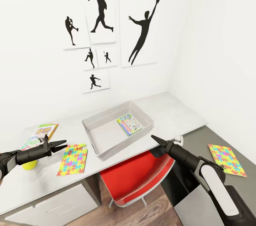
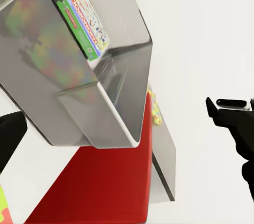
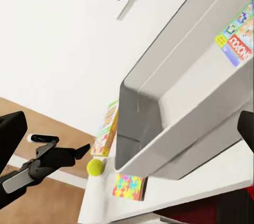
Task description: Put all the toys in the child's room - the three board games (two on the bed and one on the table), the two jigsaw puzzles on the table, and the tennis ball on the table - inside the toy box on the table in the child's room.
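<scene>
Toy box (image 1: 96,130): parked mid-table (image 1: 170,112), one white-covered board game (image 1: 129,124) already lying flat inside near the far end. Still out on the desk: SKIP-BO box (image 1: 45,132) off to the left, one jigsaw puzzle (image 1: 73,159) just beside the bin's near-left corner, tennis ball (image 1: 29,164) at the left edge under the left arm, second jigsaw puzzle (image 1: 226,159) well apart on the right wing.

Best guess for the step in hand: grabbing the nearer puzzle with the left gripper (image 1: 62,143). Looks thin and flat, so probably tricky to pinch straight from above. Better to come in low, nudge it toward the desk edge or catch a corner, then lift slowly and keep it level. Carry high enough to clear the thick rim, then release low inside the bin beside the game. Watch out for the ball, probably rolls at the slightest bump.

Left gripper: fingers wide open, nothing between them, hovering above the desk just left of the puzzle. Right gripper (image 1: 156,138): fingers wide open, holding nothing, hanging off the desk's front edge above the red chair (image 1: 138,176).
</scene>
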